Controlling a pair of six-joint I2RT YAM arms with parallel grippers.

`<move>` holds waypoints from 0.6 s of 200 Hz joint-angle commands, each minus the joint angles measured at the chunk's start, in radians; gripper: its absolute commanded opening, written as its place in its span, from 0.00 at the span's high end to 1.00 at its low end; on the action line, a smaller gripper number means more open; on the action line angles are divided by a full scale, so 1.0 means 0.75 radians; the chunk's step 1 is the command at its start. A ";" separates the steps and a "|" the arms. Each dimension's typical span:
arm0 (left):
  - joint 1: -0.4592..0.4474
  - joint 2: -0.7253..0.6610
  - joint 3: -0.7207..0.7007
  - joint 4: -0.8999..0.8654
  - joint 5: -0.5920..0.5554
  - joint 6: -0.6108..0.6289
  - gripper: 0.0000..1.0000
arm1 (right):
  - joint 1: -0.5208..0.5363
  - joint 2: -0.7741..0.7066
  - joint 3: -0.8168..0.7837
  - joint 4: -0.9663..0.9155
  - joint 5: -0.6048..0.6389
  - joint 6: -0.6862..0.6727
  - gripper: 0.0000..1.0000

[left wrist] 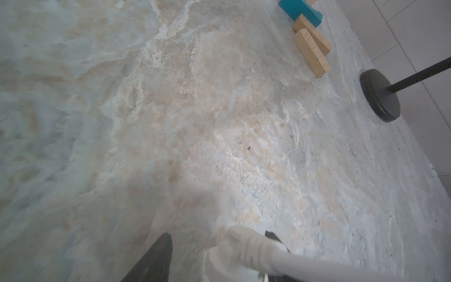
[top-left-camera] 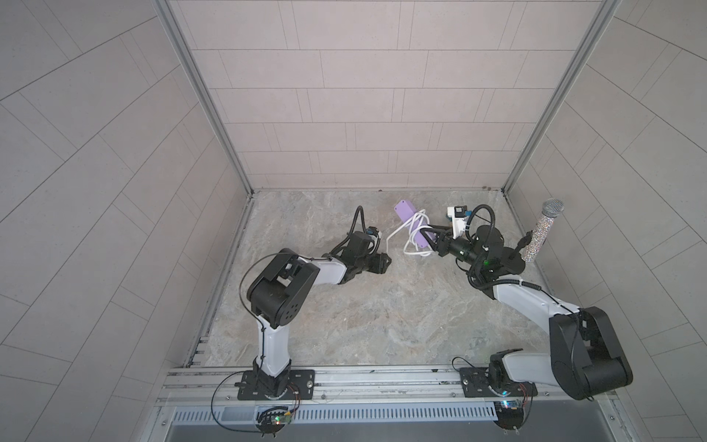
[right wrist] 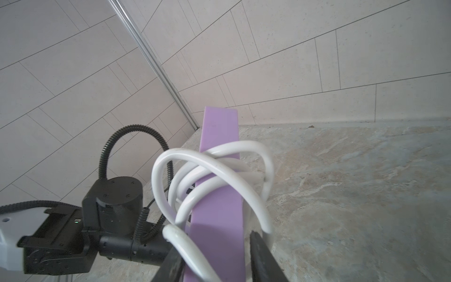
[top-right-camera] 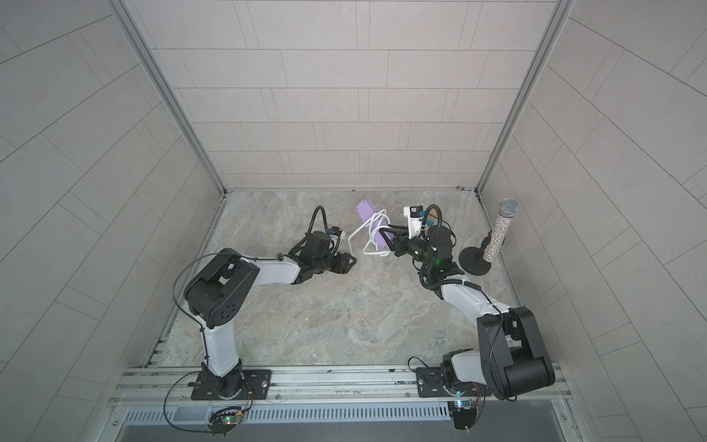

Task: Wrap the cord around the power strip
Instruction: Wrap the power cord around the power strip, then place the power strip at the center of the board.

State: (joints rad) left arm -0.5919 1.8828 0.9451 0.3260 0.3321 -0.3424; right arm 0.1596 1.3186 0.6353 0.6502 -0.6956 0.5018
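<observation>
The lilac power strip (top-left-camera: 406, 210) (top-right-camera: 366, 209) (right wrist: 219, 214) is held off the table at the back middle, with my right gripper (top-left-camera: 425, 238) (top-right-camera: 387, 239) (right wrist: 214, 244) shut on its near end. The white cord (top-left-camera: 415, 229) (top-right-camera: 373, 226) (right wrist: 212, 168) lies in several loose loops around the strip's middle. A free length runs left to my left gripper (top-left-camera: 385, 262) (top-right-camera: 352, 262) (left wrist: 217, 234). That gripper is open, and the cord's white plug (left wrist: 244, 246) lies between its fingers, against one of them.
A glittery microphone (top-left-camera: 543, 225) (top-right-camera: 499, 229) stands on a black round base (top-left-camera: 510, 264) (left wrist: 380, 95) by the right wall. Two tan wooden blocks (left wrist: 311, 48) and a teal block (left wrist: 300, 9) lie near it. Tiled walls close the table on three sides.
</observation>
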 commanded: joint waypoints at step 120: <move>0.023 -0.556 -0.032 -0.633 -0.416 0.181 0.31 | -0.070 -0.200 0.257 -0.646 0.177 -0.736 1.00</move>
State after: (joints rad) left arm -0.5892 1.5284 0.8898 -0.0467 0.1516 -0.2234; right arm 0.1101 1.2469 0.7517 0.3153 -0.6380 0.1818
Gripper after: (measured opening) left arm 0.685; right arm 0.395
